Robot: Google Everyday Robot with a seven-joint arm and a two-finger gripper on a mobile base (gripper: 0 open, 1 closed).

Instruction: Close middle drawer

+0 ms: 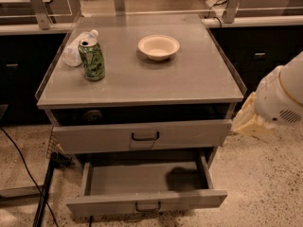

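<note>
The middle drawer [147, 203] is pulled far out at the bottom of the grey cabinet. It has a low flat front with a small dark loop handle [147, 206], and its plain grey tray [142, 178] is bare. My gripper [249, 119], a cream part under the white arm [284, 96], hangs to the right of the cabinet at the height of the upper drawer. It touches nothing and is well above and to the right of the middle drawer's front.
The upper drawer [142, 136], with a taller front, is shut. On the cabinet top [189, 79] are a green can [91, 59], a crumpled plastic bottle [75, 48] and a white bowl [158, 47]. A dark cable [45, 197] runs on the speckled floor at the left.
</note>
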